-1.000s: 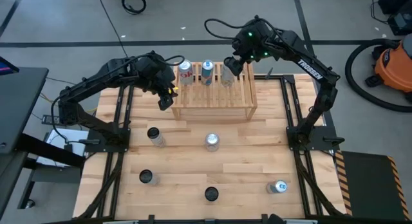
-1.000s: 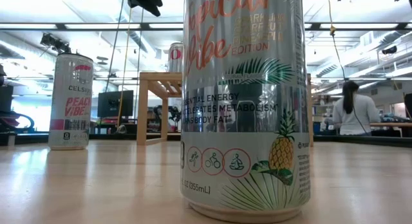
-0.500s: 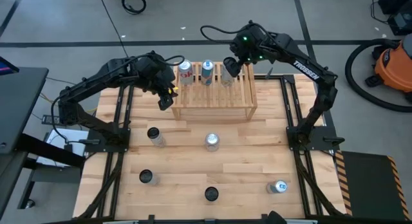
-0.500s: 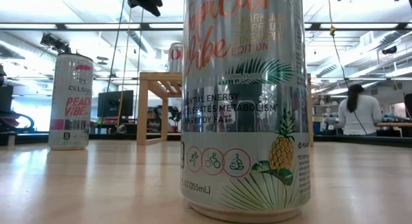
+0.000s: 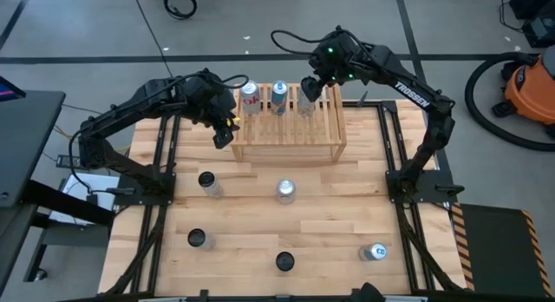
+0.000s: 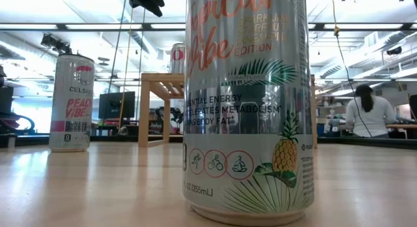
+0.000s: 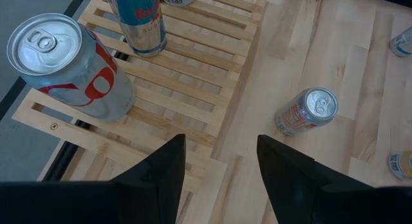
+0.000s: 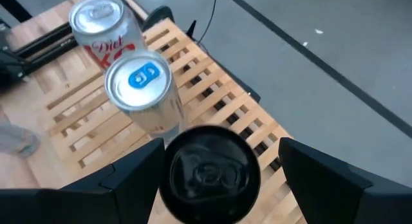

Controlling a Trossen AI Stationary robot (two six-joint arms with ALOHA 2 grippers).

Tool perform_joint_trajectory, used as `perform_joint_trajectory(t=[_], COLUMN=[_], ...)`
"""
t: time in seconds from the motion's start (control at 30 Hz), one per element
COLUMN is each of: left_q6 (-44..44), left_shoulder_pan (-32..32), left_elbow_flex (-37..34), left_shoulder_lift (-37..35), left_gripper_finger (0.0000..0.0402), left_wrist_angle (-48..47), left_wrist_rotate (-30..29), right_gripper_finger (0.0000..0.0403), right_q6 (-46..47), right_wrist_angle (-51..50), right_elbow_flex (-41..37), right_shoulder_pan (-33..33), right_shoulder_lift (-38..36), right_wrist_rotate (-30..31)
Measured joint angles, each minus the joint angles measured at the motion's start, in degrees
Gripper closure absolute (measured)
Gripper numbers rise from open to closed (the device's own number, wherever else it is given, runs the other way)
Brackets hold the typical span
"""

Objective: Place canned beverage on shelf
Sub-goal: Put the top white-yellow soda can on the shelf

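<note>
The light-wood shelf stands at the table's far middle. On its slatted top stand a Diet Coke can, a blue can and a dark-topped can. My right gripper is open above the shelf. Its fingers stand on either side of the dark-topped can's top, with a gap showing on one side. My left gripper is open and empty, above the table beside the shelf's left end. It also shows in the left wrist view.
Several more cans are on the table nearer the front: two upright at the left, two in the middle, one upright at the right. A large can fills the low view.
My right arm has shifted a little toward the table's left, and its gripper has stayed over the dark-topped can on the shelf.
</note>
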Motion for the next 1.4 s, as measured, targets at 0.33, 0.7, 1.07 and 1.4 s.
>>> perform_joint_trajectory(t=[0.33,0.7,1.07,1.4], left_q6=[0.0,0.0,0.0,0.3], left_shoulder_pan=[0.0,0.0,0.0,0.0], left_elbow_flex=[0.0,0.0,0.0,0.0], left_shoulder_lift=[0.0,0.0,0.0,0.0], left_gripper_finger=[0.0209,0.0209,0.0209,0.0209], left_wrist_angle=[0.0,0.0,0.0,0.0], left_wrist_rotate=[0.0,0.0,0.0,0.0], right_gripper_finger=[0.0087,0.0087,0.0087,0.0103], right_q6=[-0.3,2.0,3.0,4.7], right_wrist_angle=[-2.0,-2.7,-4.1,-11.3], right_elbow_flex=[0.0,0.1,0.0,0.0], right_shoulder_pan=[0.0,0.3,0.2,1.3], right_shoulder_lift=[-0.3,-0.3,-3.6,-6.5], right_wrist_rotate=[0.1,0.2,1.8,3.1])
